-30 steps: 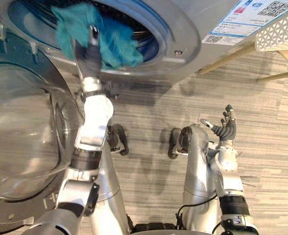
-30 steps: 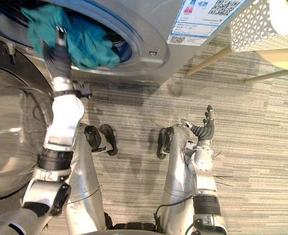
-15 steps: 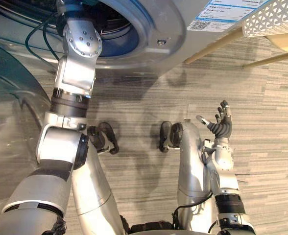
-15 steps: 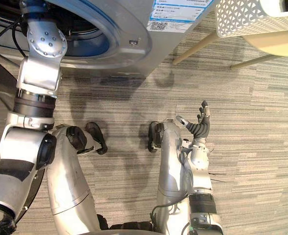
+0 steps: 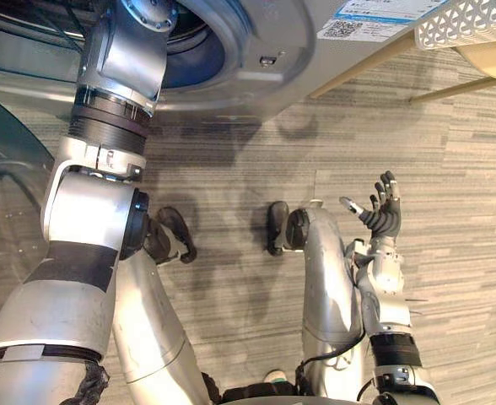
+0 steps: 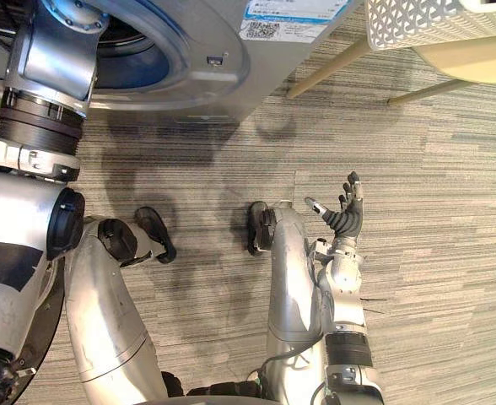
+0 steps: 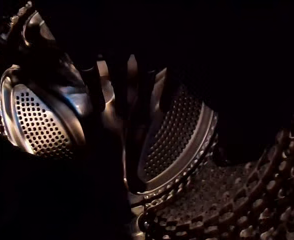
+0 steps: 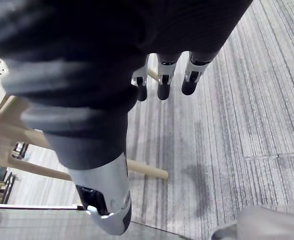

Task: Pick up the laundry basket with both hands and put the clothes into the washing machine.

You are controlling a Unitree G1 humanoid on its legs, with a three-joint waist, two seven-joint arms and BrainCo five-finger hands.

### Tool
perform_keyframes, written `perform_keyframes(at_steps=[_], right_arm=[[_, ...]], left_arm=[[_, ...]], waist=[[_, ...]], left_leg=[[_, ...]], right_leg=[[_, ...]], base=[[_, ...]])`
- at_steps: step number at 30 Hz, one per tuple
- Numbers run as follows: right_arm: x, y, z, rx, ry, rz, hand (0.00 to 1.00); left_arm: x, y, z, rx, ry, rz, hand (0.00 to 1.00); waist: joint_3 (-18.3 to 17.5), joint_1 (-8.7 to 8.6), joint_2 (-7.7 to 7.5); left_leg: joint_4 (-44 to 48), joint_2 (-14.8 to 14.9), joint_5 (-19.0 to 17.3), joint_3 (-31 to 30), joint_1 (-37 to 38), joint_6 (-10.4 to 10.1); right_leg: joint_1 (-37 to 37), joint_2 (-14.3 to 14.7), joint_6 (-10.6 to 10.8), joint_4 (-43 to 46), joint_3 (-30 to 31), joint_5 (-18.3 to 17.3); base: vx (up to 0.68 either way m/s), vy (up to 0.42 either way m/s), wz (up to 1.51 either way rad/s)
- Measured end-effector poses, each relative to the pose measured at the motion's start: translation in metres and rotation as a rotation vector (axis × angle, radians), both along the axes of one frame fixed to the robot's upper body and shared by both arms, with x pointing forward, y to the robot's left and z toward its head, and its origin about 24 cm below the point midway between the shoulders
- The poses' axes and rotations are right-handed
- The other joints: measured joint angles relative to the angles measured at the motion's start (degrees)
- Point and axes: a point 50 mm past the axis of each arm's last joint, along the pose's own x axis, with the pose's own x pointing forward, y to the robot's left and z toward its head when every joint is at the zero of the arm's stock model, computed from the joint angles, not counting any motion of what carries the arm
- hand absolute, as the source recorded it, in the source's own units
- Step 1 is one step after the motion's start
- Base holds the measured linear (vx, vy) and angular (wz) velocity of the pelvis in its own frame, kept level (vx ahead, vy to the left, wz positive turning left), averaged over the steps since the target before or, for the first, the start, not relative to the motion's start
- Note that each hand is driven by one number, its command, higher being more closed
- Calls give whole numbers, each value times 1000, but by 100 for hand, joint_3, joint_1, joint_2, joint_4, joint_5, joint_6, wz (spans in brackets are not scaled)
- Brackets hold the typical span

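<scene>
Silver washing machine (image 5: 283, 35), white perforated laundry basket (image 5: 463, 21).

Grey striped carpet floor (image 5: 476, 253), pale wooden legs (image 5: 362, 73)

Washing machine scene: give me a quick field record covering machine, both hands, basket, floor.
washing machine: front-loader, straight ahead of the robot
door: glass, swung open on the robot's left
left hand: inside the perforated steel drum, arm reaching through the opening
right hand: open, fingers straight, raised over the floor, holding nothing
laundry basket: white, perforated, to the right of the machine, held by neither hand
stool: pale, wooden legs, appears to carry the basket
floor: grey striped carpet
</scene>
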Motion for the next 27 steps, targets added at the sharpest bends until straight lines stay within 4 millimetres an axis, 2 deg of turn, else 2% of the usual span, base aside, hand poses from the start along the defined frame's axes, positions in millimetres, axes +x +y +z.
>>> perform_keyframes(at_steps=[2, 5, 6, 7, 8, 9, 10, 11, 12, 13, 15, 16, 17, 19, 22, 25, 27], right_arm=[[-1, 2, -3, -1, 19, 12, 0], [-2, 3, -7, -2, 49, 19, 0], [-3, 2, -10, -6, 69, 18, 0], [-8, 1, -17, -9, 99, 14, 0], [-11, 0, -21, -13, 115, 11, 0], [-14, -2, -25, -17, 137, 8, 0], [-15, -2, -28, -20, 159, 11, 0], [-16, -1, -29, -24, 168, 12, 0], [-18, -3, -31, -39, 182, 8, 0], [-20, -4, -33, -49, 192, 6, 0], [-30, -7, -46, -69, 258, -3, 0], [-34, -9, -49, -76, 278, -7, 0], [-41, -12, -57, -85, 317, -14, 0], [-55, -15, -71, -84, 380, -24, 0], [-70, -17, -97, -81, 498, -8, 0], [-82, -17, -119, -72, 612, 16, 0], [-89, -17, -133, -71, 684, 20, 0]], left_arm=[[-4, 8, -15, -33, -19, -6, 0], [4, 29, -65, -87, 86, 10, 0], [4, 37, -91, -114, 132, 17, 0], [5, 42, -123, -143, 205, 11, 0], [4, 44, -139, -161, 245, 8, 0], [2, 49, -169, -200, 317, 5, 0], [-1, 53, -201, -254, 402, -6, 0], [-4, 55, -217, -288, 444, -9, 0], [-13, 58, -248, -358, 523, -14, 0], [-19, 58, -265, -398, 568, -17, 0], [-50, 56, -326, -514, 737, -24, 0], [-57, 55, -340, -536, 782, -21, 0], [-73, 53, -365, -587, 868, -19, 0], [-99, 50, -399, -647, 994, -10, 0], [-128, 55, -444, -714, 1173, 27, 0], [-151, 60, -483, -749, 1355, 72, 0], [-164, 63, -501, -766, 1442, 107, 0]], waist=[[-12, 61, 2], [-24, 149, -2], [-59, 165, 8], [-378, 203, 17], [-553, 221, 16], [-692, 263, 27], [-693, 335, 30], [-695, 372, 31], [-707, 447, 46], [-721, 476, 59], [-996, 491, 115], [-1053, 494, 161], [-1139, 515, 239], [-1339, 598, 316], [-1697, 616, 428], [-1965, 613, 537], [-2123, 614, 584]], left_leg=[[-187, -31, 29, 2, 285, -53], [-601, -78, 99, 0, 844, -172], [-791, -135, 124, -3, 1084, -216], [-1014, -173, 175, 18, 1127, -245], [-1133, -206, 219, 33, 1141, -242], [-1353, -267, 304, 56, 1344, -250], [-1516, -264, 329, 76, 1675, -285], [-1609, -263, 335, 83, 1857, -296], [-1831, -266, 349, 121, 2226, -322], [-1966, -273, 364, 149, 2418, -349], [-2560, -394, 476, 188, 3003, -395], [-2708, -424, 495, 169, 3163, -407], [-3021, -459, 556, 173, 3560, -445], [-3702, -528, 739, 277, 4289, -471], [-4856, -675, 1133, 492, 5339, -448], [-5870, -782, 1449, 786, 6259, -425], [-6314, -795, 1576, 932, 6651, -429]], right_leg=[[289, -12, -16, -158, -46, -8], [904, -70, -76, -520, -199, -36], [1162, -104, -110, -677, -260, -59], [1208, -132, -117, -858, -308, -62], [1218, -157, -120, -946, -330, -61], [1430, -200, -130, -1115, -378, -66], [1775, -203, -134, -1272, -440, -65], [1957, -205, -134, -1353, -470, -65], [2330, -212, -134, -1563, -533, -65], [2535, -213, -134, -1697, -573, -65], [3192, -269, -142, -2255, -726, -65], [3392, -287, -146, -2408, -795, -59], [3832, -295, -153, -2733, -898, -18], [4562, -294, -114, -3396, -1007, 145], [5567, -289, -29, -4502, -1126, 515], [6375, -252, 62, -5493, -1164, 889], [6732, -184, 105, -5998, -1146, 1096]], base=[[37, -52, 13], [53, -70, 21], [77, -78, 26], [83, -76, 25], [109, -67, 29], [172, -77, 25], [179, -75, 23], [176, -79, 16], [109, -52, 14], [125, -61, 23], [118, -57, 35], [128, -41, 42], [137, -20, 33], [167, -5, 27], [186, 28, 15], [156, 40, -7], [128, 43, -20]])
